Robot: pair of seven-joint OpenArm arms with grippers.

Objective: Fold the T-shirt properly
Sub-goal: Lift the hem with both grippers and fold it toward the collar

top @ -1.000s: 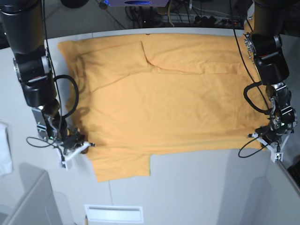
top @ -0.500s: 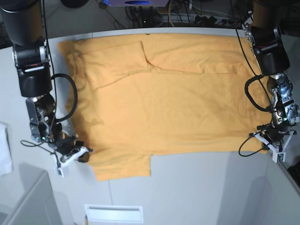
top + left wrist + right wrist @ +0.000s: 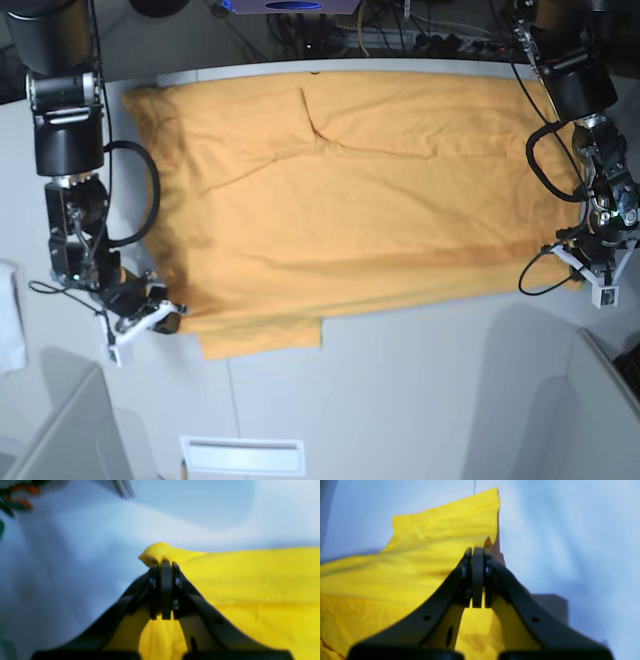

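Pinching near-edge corners for the fold | right gripper (image 3: pixel 160 318) clamped on T-shirt (image 3: pixel 350 190) sleeve-side corner | T-shirt spread flat across table (image 3: pixel 420 400) | left gripper (image 3: pixel 590 268) clamped on hem corner, fabric bunched at tips | advice: lift both evenly, keep edge taut, carry straight over to far edge.

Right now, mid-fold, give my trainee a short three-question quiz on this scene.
1. True or false: the left claw is shut on the T-shirt.
2. The right claw grips the shirt at: A) the collar, B) an edge near the short sleeve, C) nothing.
3. What lies at the base view's left edge, apart from the shirt?

Key: 1 true. 2 B. 3 a white cloth.
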